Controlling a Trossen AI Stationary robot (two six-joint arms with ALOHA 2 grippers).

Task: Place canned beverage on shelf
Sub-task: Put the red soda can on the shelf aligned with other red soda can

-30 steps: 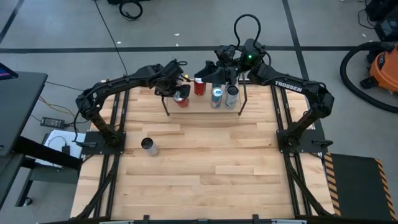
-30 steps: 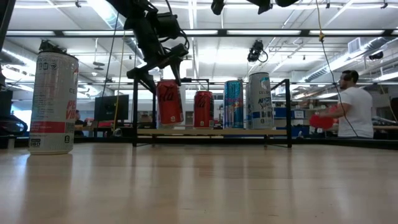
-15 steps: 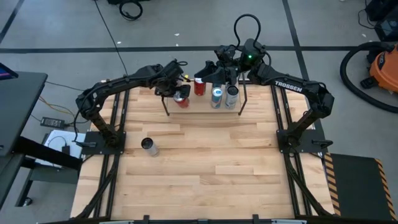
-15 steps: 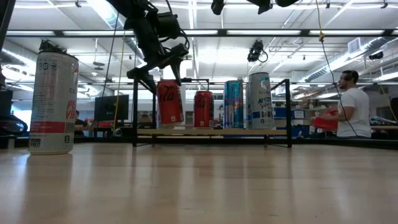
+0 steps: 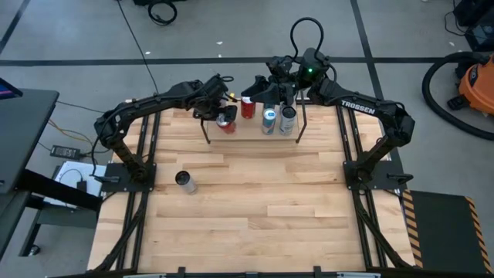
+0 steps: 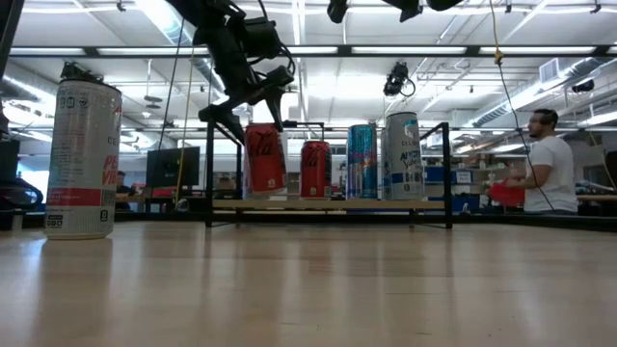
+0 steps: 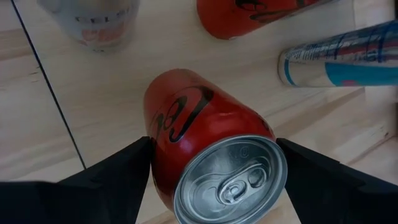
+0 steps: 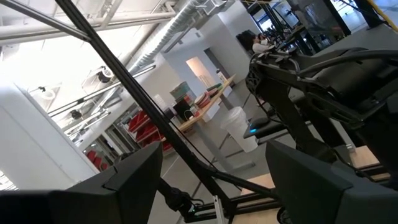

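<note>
A red can [image 7: 208, 140] was gripped between the fingers of the left tool [image 5: 221, 116], standing on the shelf [image 6: 328, 204]. The right tool [image 5: 279, 77] was held open and empty above the shelf's far edge.

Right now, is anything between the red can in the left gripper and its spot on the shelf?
Nothing visible: the left gripper holds the red cola can at the shelf's free end, beside another red can.

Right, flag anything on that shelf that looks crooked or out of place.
One thing: the leftmost red cola can leans slightly on the light-wood shelf, with the left gripper around its top. The other red can and both tall cans stand upright.
</note>
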